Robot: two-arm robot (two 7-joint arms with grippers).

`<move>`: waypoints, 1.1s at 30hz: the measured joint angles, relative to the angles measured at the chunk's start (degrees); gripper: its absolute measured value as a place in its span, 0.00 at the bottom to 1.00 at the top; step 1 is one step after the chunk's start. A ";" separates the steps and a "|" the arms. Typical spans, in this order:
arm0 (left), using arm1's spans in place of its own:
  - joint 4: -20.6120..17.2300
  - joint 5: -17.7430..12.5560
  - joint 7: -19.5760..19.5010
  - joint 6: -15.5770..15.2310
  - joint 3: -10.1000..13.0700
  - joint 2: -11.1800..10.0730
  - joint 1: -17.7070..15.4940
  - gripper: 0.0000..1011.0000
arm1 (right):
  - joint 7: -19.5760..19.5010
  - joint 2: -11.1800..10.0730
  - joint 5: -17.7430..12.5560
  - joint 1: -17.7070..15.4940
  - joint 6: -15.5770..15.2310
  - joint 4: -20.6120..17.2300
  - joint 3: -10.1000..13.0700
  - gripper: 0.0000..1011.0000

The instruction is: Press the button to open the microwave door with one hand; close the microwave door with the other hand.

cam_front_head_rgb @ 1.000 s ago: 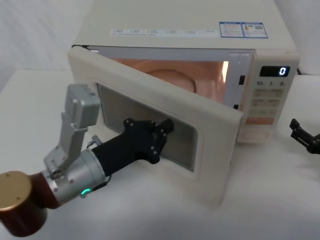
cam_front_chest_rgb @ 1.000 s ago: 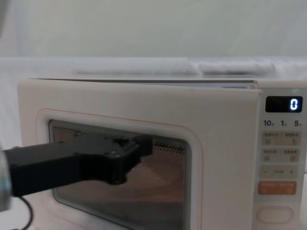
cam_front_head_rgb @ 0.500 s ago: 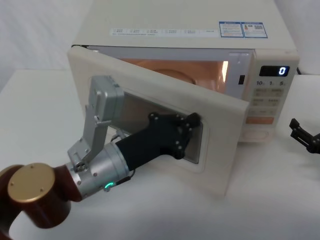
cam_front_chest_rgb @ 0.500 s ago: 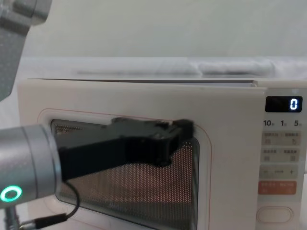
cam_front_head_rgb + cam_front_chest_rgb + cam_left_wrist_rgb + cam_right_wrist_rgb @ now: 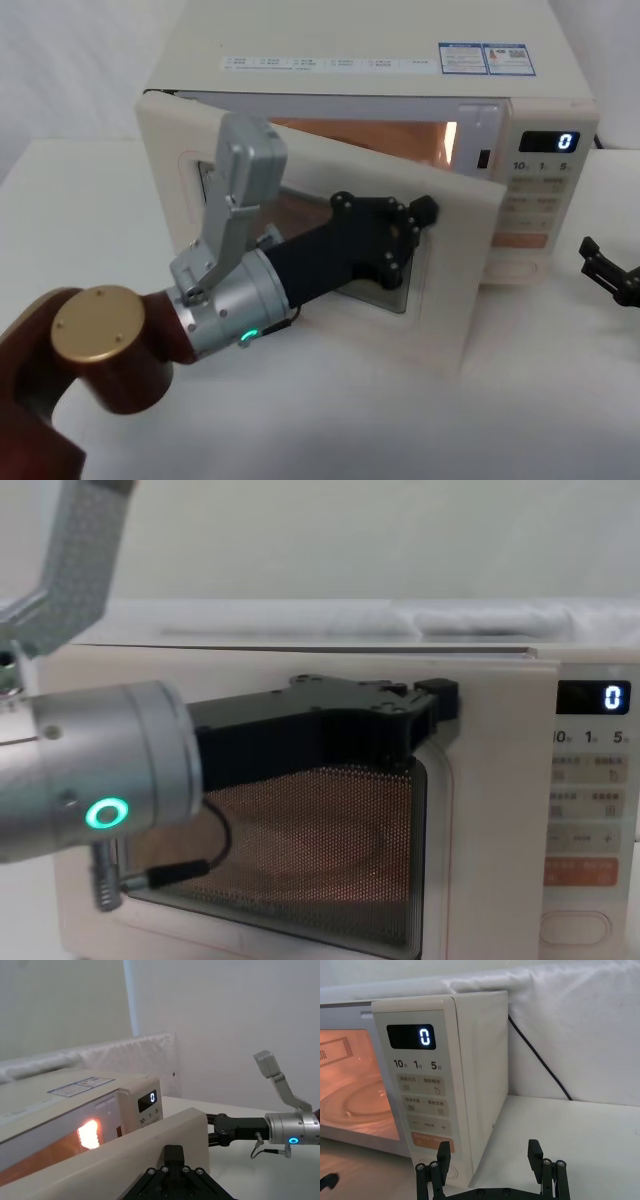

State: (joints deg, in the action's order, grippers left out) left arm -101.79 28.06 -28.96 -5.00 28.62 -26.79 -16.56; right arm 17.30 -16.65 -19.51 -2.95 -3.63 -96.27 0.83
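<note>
The microwave door [image 5: 455, 260] is cream with a dark window and stands partly open, hinged at the left, with the lit orange cavity behind it. My left gripper [image 5: 420, 212] is shut and presses flat against the window's upper right corner [image 5: 445, 702]. In the left wrist view its fingers [image 5: 173, 1152] rest just below the door's top edge [image 5: 125, 1160]. The button [image 5: 578, 927] is a cream oblong at the bottom of the control panel, right of the door's free edge. My right gripper [image 5: 610, 272] hangs open to the right of the microwave [image 5: 489, 1152], touching nothing.
The microwave [image 5: 380, 50] stands on a white table [image 5: 560, 400], and its display [image 5: 563, 142] reads 0. An orange key [image 5: 432, 1141] sits above the button. A black cable [image 5: 540, 1060] runs down the wall behind the microwave's right side.
My left arm has pushed forward and to the right, swinging the door further toward shut, and the gripper has slid along the window to its right corner. The right gripper has not moved.
</note>
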 joint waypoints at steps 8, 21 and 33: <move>3.24 -1.24 0.42 -0.03 1.82 1.93 -3.13 0.00 | 0.00 0.00 0.00 0.00 0.00 0.00 0.00 0.99; 6.55 -4.45 6.33 -1.38 2.70 6.95 -4.96 0.00 | 0.00 0.00 0.00 0.00 0.00 0.00 0.00 0.99; 9.82 -6.70 7.03 -1.77 3.77 11.08 -6.34 0.00 | 0.00 0.00 0.00 0.00 0.00 0.00 0.00 0.99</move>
State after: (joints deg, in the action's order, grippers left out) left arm -91.97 21.35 -21.93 -6.77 32.39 -15.70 -22.91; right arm 17.30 -16.65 -19.51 -2.94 -3.63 -96.27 0.83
